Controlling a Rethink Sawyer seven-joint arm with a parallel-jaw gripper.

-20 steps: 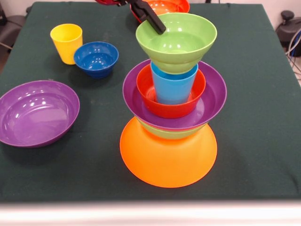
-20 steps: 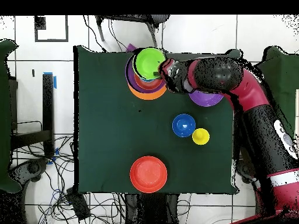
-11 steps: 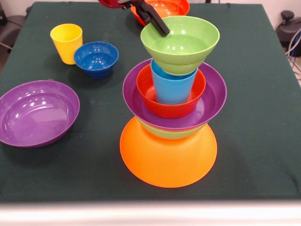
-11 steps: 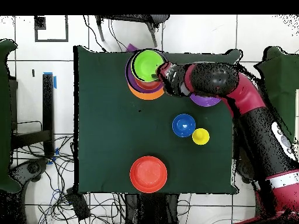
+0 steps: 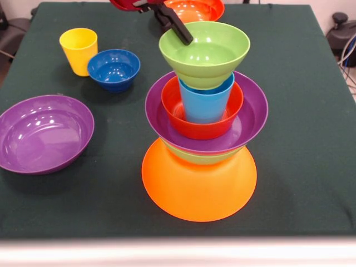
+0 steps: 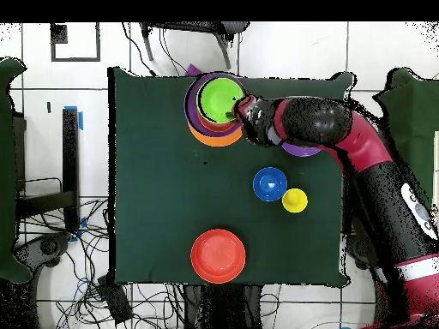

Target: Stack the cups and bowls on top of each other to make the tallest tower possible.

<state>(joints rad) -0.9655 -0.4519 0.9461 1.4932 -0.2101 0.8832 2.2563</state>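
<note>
Front view, clock directions taken from tower [image 5: 200,139] at worktop [image 5: 306,167] centre.

Tower, bottom to top: upturned base bowl [image 5: 199,189] on worktop; shallow bowl [image 5: 200,157] on it; wide bowl [image 5: 251,119] nested in that; smaller bowl [image 5: 194,129] inside wide bowl; stacked cup [image 5: 204,103] upright in smaller bowl; top bowl [image 5: 204,53] held over cup.

End effector [image 5: 175,28] at top bowl's rim, 11 o'clock side.

Lone wide bowl [image 5: 44,133] at 9 o'clock, well apart.

Small bowl [image 5: 113,69] at 10 o'clock; lone cup [image 5: 78,50] just beside it, farther out.

Far bowl [image 5: 194,8] at 12 o'clock, behind tower.

No legible text — none anywhere
</note>
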